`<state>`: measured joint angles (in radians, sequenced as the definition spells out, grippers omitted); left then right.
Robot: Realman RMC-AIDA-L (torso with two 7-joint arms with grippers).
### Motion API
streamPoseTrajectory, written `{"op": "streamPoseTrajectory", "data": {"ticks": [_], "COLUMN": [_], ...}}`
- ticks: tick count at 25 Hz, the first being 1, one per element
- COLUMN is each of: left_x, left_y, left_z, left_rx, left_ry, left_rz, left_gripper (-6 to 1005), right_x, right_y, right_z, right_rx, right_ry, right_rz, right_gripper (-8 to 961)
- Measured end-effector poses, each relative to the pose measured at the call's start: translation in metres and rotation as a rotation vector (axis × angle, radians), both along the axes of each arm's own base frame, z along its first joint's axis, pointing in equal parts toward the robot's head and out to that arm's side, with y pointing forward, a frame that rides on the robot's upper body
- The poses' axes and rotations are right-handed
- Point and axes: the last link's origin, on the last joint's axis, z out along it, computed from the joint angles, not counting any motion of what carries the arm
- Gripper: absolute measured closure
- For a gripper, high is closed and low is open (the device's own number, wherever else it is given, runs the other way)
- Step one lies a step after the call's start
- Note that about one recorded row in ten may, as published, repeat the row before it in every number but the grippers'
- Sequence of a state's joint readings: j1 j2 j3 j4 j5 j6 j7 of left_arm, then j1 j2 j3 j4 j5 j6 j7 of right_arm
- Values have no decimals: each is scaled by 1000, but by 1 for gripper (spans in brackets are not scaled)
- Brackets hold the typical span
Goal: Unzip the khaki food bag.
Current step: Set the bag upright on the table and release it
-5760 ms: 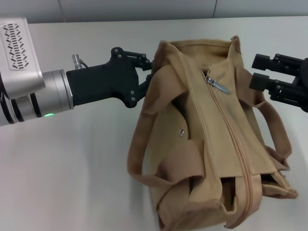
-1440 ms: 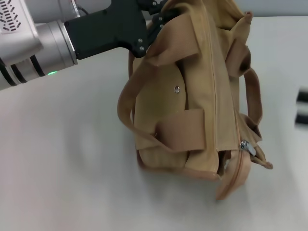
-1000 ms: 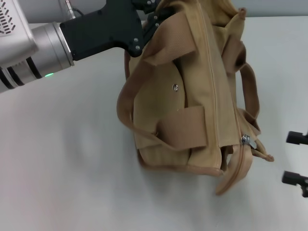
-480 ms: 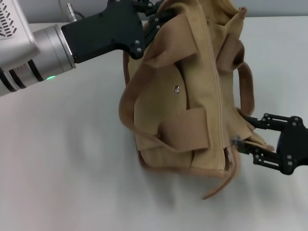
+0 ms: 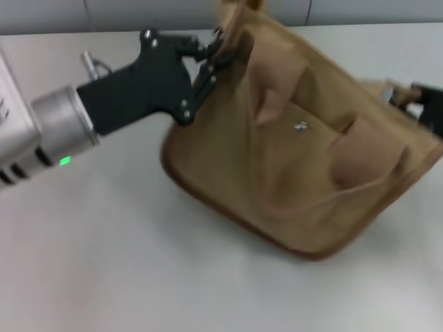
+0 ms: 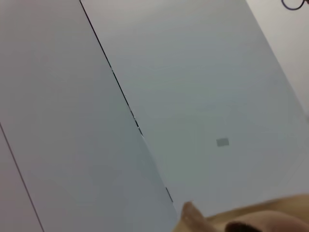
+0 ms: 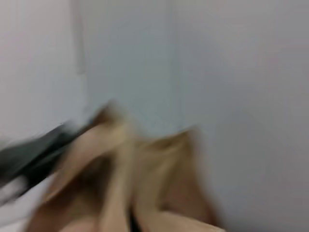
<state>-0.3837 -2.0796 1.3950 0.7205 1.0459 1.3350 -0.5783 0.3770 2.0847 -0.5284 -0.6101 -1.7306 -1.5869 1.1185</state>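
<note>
Bag: the khaki bag is held up tilted above the white bench, toward the far edge and right of centre, its snap pocket face turned up.
Snap: a metal stud shows on the upper face.
Left gripper: the left gripper is clamped on the bag's far left top corner, near the far edge.
Right gripper: the right gripper sits at the bench's right edge, against the bag's right end; cannot tell how its fingers stand.
Left wrist view: grey wall panels, with a sliver of bag.
</note>
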Motion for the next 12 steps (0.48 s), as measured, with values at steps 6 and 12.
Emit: {"op": "streamPoseTrajectory", "data": {"ticks": [6, 12], "left_x": [-24, -43], "left_y": [-41, -69], "left_z": [-14, -24], "left_rx": [-26, -60], "left_ry": [-51, -94], "left_rz": [41, 84], "left_gripper": [833, 829], "right_x": [-30, -52], "right_y": [50, 75], "right_z": [-3, -23], "right_rx": [7, -67], "right_ry": [-27, -112], "right_rz": [-3, -11], "right_gripper": [710, 787]}}
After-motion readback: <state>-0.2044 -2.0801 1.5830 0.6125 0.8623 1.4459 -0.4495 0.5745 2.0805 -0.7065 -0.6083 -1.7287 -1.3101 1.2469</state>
